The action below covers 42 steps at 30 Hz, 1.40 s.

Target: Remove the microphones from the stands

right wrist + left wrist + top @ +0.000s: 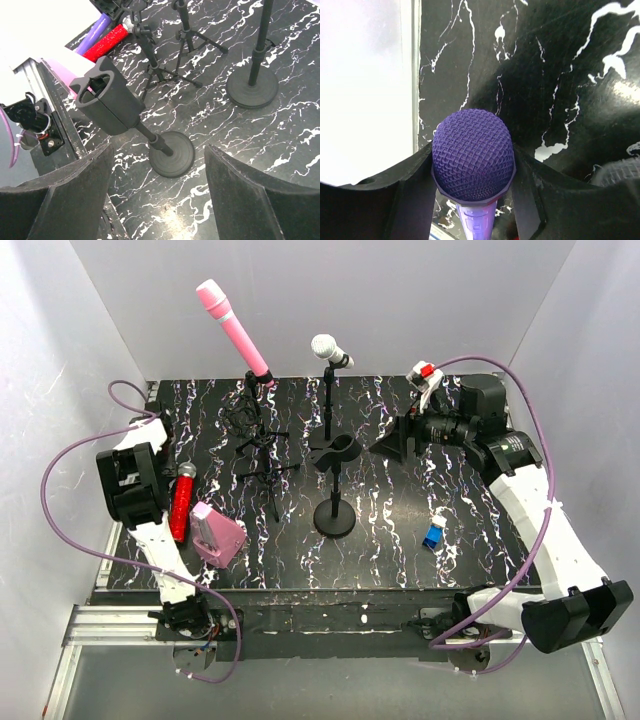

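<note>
My left gripper [472, 170] is shut on the purple microphone [472, 155], its mesh head squeezed between the two fingers, low over the table's left edge. In the right wrist view that purple microphone [100, 26] lies beside a red microphone [107, 41]. The black stand [335, 455] at the table's middle has an empty clip [107, 102] over a round base [172, 154]. My right gripper [395, 440] stands open just right of that clip, nothing between its fingers [235, 190]. A pink microphone [232, 328] and a white microphone [332, 350] sit on stands at the back.
The red microphone [181, 502] lies on the table by the left arm [132, 480]. A pink block [217, 533] stands next to it at front left. Tripod legs [262, 455] spread left of the empty stand. A small blue object [434, 536] lies at front right.
</note>
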{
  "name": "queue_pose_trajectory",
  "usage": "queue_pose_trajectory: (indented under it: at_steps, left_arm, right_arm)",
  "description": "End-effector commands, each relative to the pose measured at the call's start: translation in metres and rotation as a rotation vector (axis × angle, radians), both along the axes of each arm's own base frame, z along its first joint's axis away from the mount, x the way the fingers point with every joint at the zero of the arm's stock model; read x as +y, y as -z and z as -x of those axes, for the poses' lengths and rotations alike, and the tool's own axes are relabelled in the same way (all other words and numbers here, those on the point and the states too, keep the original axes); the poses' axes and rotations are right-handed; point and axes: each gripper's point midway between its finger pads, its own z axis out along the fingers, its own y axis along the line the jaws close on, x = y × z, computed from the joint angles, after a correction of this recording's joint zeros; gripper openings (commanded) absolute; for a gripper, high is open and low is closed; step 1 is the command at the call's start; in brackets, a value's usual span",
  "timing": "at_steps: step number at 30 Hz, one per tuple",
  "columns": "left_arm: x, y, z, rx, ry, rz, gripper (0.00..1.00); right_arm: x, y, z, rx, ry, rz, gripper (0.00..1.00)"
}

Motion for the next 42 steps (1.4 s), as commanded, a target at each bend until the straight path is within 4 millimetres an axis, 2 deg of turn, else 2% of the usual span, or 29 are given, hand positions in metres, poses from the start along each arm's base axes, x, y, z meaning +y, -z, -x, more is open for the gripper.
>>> queue_pose_trajectory:
  at_steps: [1, 2, 5, 7, 13, 19, 24, 28, 29, 32, 42]
  left_arm:
    - [-0.002, 0.011, -0.007, -0.024, -0.022, 0.038, 0.0]
    - [-0.003, 0.015, -0.005, -0.012, -0.021, 0.047, 0.05]
    - [-0.007, 0.023, -0.002, -0.001, -0.025, 0.067, 0.32]
    - [-0.01, 0.026, 0.001, 0.003, -0.027, 0.088, 0.46]
    - [-0.021, 0.023, 0.003, -0.016, -0.023, 0.14, 0.69]
    - [-0.04, 0.009, -0.002, -0.08, 0.017, 0.245, 0.76]
    - [-0.052, 0.019, 0.01, -0.03, -0.002, 0.315, 0.75]
    - [-0.084, 0.016, 0.009, -0.067, 0.0, 0.477, 0.73]
    - [-0.098, 0.012, 0.005, -0.095, 0.009, 0.561, 0.73]
    - [-0.114, 0.001, 0.003, -0.13, -0.012, 0.637, 0.73]
    - [-0.117, -0.011, 0.011, -0.146, -0.009, 0.643, 0.74]
  right_arm:
    - [-0.001, -0.017, -0.007, -0.081, 0.003, 0.018, 0.79]
    - [-0.001, -0.017, -0.007, -0.083, -0.001, 0.019, 0.79]
    - [-0.001, -0.015, -0.006, -0.084, -0.003, 0.023, 0.79]
    - [-0.002, -0.013, -0.005, -0.081, -0.003, 0.025, 0.79]
    - [0.0, -0.01, -0.008, -0.082, -0.007, 0.018, 0.79]
    - [0.002, -0.006, -0.01, -0.072, -0.008, 0.011, 0.79]
    - [0.003, -0.003, -0.011, -0.067, -0.005, 0.007, 0.79]
    - [0.002, -0.002, -0.011, -0.069, -0.001, 0.008, 0.79]
    - [0.002, -0.002, -0.011, -0.074, 0.0, 0.008, 0.79]
    - [0.001, 0.0, -0.01, -0.07, 0.005, 0.01, 0.8]
    - [0.0, 0.004, -0.009, -0.072, 0.009, 0.014, 0.79]
